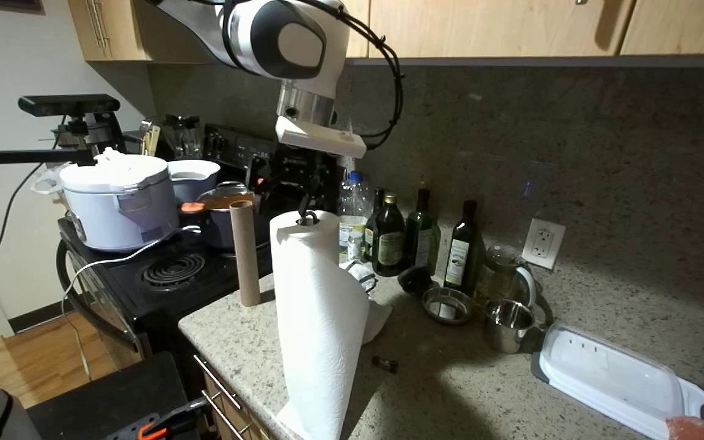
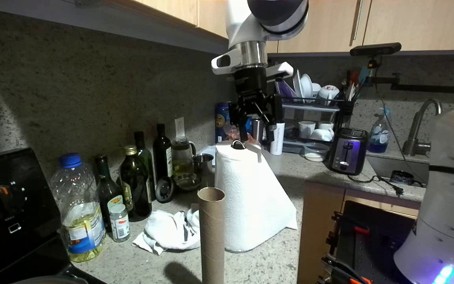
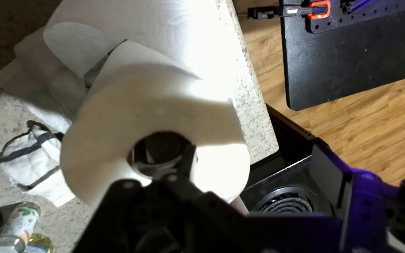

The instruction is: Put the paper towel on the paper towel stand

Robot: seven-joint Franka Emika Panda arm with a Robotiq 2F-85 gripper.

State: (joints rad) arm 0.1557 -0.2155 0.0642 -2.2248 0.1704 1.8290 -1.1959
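In the wrist view, the paper towel (image 3: 146,102) is being striped by white glare and shadow, and the gripper (image 3: 254,158) is being partly blurred. In both exterior views, the backsplash (image 1: 602,153) is being left dim, while the counter (image 1: 511,397) is being shadowed in patches.

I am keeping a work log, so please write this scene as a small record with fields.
Paper towel roll: upright on the counter, loose sheet flaring out
Stand: probably inside the roll; some metal shows at the top hole
Pincer: open, above the roll
Cardboard tube: upright, near the stove
Bottles: near the wall
Cloth: crumpled, between roll and bottles
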